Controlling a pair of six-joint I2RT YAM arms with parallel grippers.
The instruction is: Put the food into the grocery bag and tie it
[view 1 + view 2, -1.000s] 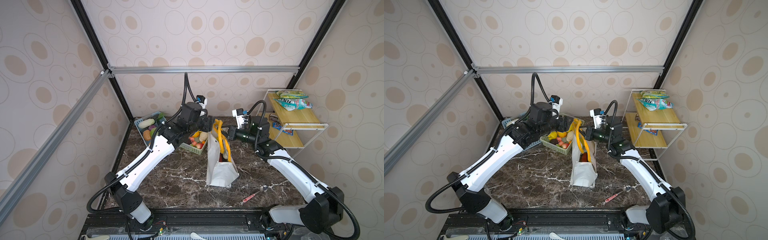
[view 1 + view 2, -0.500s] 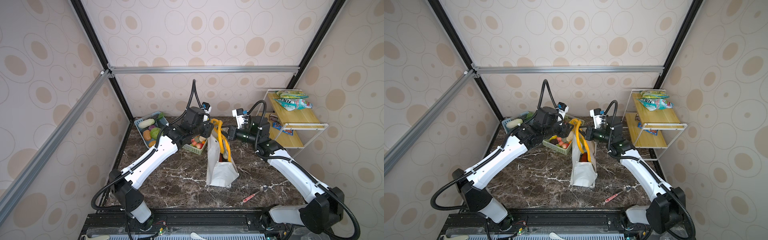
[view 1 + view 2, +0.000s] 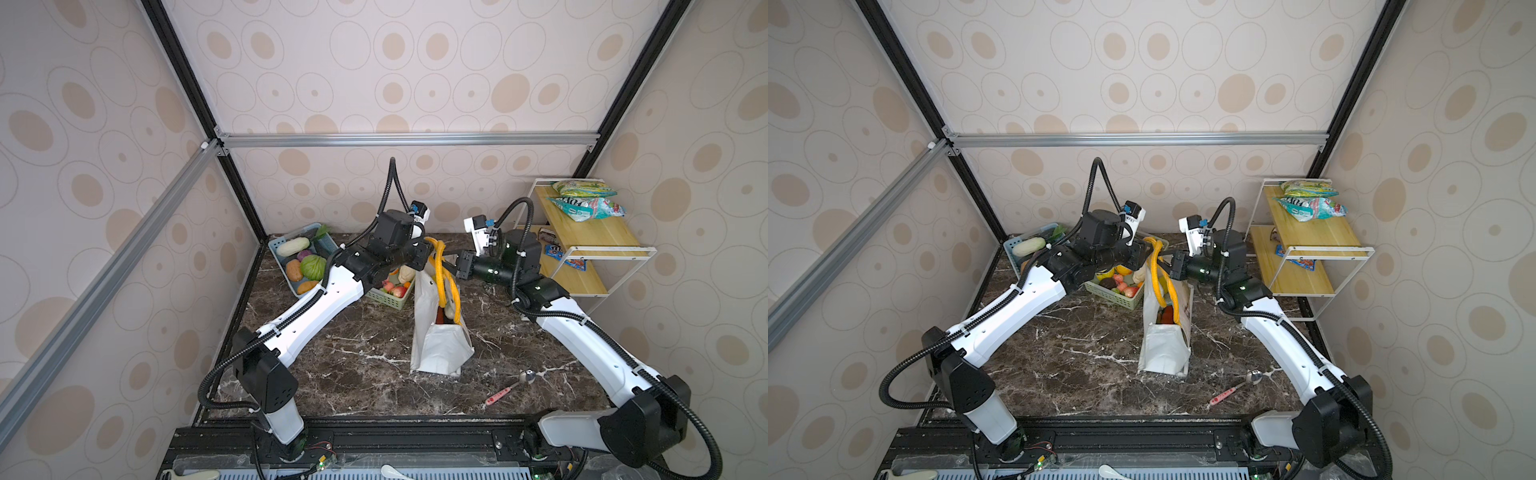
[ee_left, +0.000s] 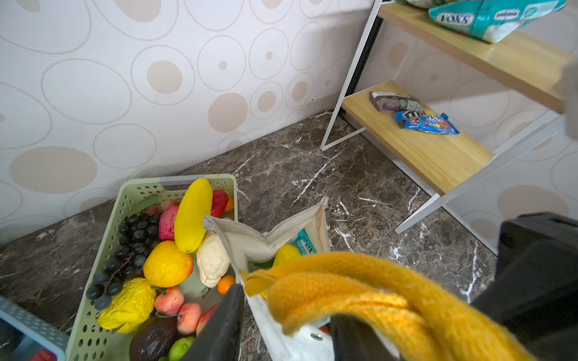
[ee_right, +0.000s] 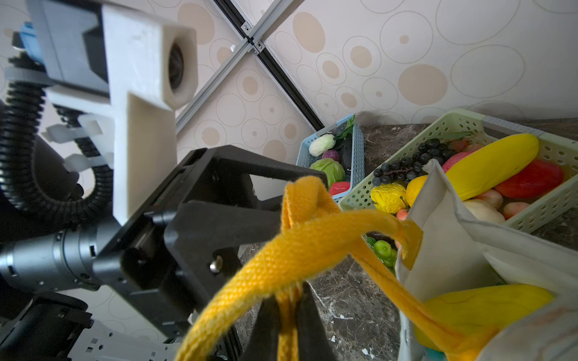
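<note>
**A:** Where's the grocery bag (image 3: 440, 345) just now?

**B:** It stands upright in the middle of the bench (image 3: 353, 361), just beside the green basket (image 3: 392, 298). The mouth is pulled narrow. A yellow piece (image 5: 488, 303) and a teal packet (image 4: 305, 243) show inside. I'd judge the loading done, or near enough, so the step in hand is the tying.

**A:** Why the tying?

**B:** The yellow-orange handles (image 3: 446, 282) are drawn up above the mouth. In the right wrist view they cross one over the other. The right claw (image 5: 289, 325) is closed tight with one strap pinched in it. The left claw (image 4: 286, 312) is partly open, with its jaws on either side of the crossed straps. I can't tell whether they bite yet.

**A:** And the next move?

**B:** My guess is that the left claw has to close on the free loop near the crossing. Then both claws pull apart, level, to draw the knot down. The webbing looks soft and could slip out of a shallow pinch. The bag also looks light, so a sideways tug might tip it toward the basket.

**A:** What differs from a second ago?

**B:** Only the left arm. A second ago its claw hung back over the green basket, clear of the handles. Half a second ago it was nearer, and now it is at them. The right arm, the bag and the spoon (image 3: 509, 388) near the front edge lie as they did.
</note>
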